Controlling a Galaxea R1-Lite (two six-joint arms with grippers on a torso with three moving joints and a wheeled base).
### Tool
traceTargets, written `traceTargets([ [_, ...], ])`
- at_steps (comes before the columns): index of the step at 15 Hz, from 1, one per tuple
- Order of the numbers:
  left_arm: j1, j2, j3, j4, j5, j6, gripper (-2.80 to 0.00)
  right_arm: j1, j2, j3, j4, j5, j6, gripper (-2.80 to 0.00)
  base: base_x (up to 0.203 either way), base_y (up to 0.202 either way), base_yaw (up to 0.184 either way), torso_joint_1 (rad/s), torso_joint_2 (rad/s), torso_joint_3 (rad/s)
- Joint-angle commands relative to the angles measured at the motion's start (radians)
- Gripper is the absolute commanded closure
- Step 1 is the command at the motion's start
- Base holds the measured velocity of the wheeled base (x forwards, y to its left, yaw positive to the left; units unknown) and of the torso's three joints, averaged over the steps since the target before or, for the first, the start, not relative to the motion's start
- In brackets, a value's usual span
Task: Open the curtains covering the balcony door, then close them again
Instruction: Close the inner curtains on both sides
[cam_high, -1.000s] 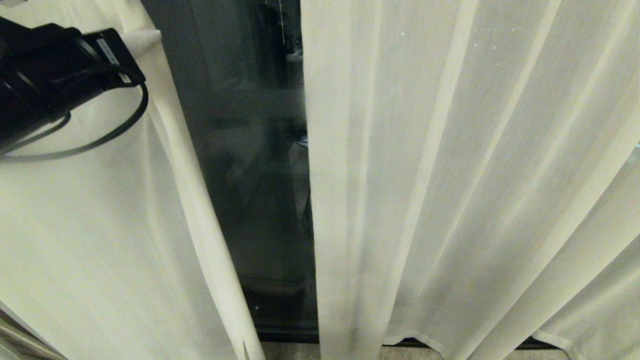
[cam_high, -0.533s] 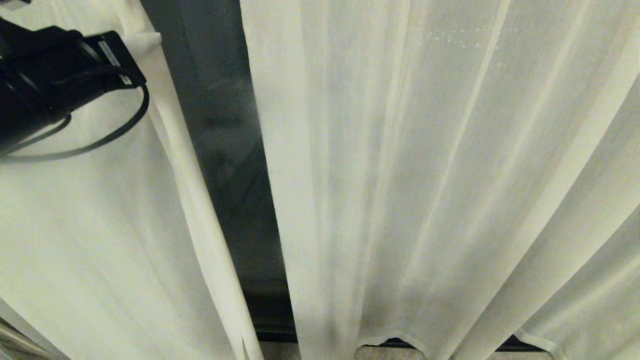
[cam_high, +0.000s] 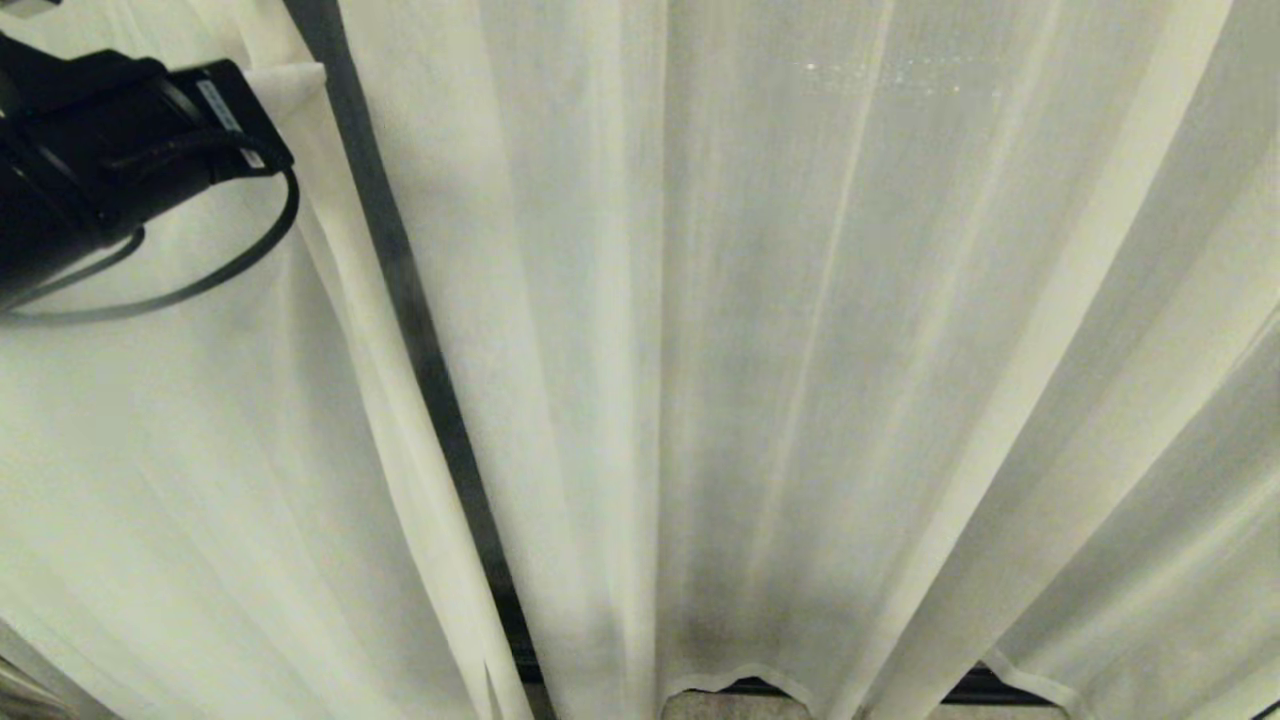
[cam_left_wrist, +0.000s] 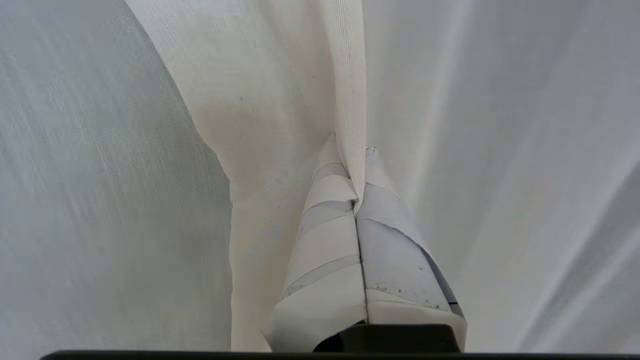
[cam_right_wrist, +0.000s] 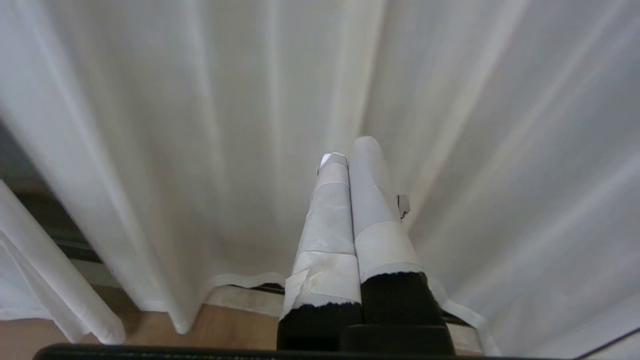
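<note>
Cream-white curtains fill the head view: a left panel (cam_high: 150, 450) and a right panel (cam_high: 800, 350). Between them only a thin dark strip of the balcony door (cam_high: 400, 270) shows. My left arm (cam_high: 100, 160) reaches in at the upper left, up against the left panel's inner edge. In the left wrist view my left gripper (cam_left_wrist: 350, 145) is shut on that panel's woven hem (cam_left_wrist: 350, 90), which runs down between the taped fingers. My right gripper (cam_right_wrist: 350, 150) is shut and empty. It points at the curtain folds (cam_right_wrist: 200, 125) low near the floor, not touching them.
The door's dark bottom track (cam_high: 980, 685) peeks out under the curtain hems. Wooden floor (cam_right_wrist: 100, 320) and a pale sill (cam_right_wrist: 240, 295) show below the fabric in the right wrist view. Fabric hangs close on every side of both grippers.
The dark gap of glass between the panels has shrunk from a wide band to a thin strip. The right panel sits much further left in view, while my left arm holds its place.
</note>
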Motion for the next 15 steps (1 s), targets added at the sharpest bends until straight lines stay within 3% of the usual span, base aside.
traceTargets([
  [1, -0.002, -0.004, -0.001, -0.004, -0.002, 0.001, 0.0, 0.001, 0.002, 0.0, 0.0, 0.0, -0.001, 0.0, 0.0, -0.185, 0.002, -0.001, 0.0, 0.002],
  [15, -0.015, -0.004, -0.003, -0.004, 0.0, 0.001, 0.0, 0.0, 0.002, 0.0, 0.0, 0.0, -0.001, 0.0, 0.0, -0.188, 0.002, 0.002, 0.0, 0.002],
])
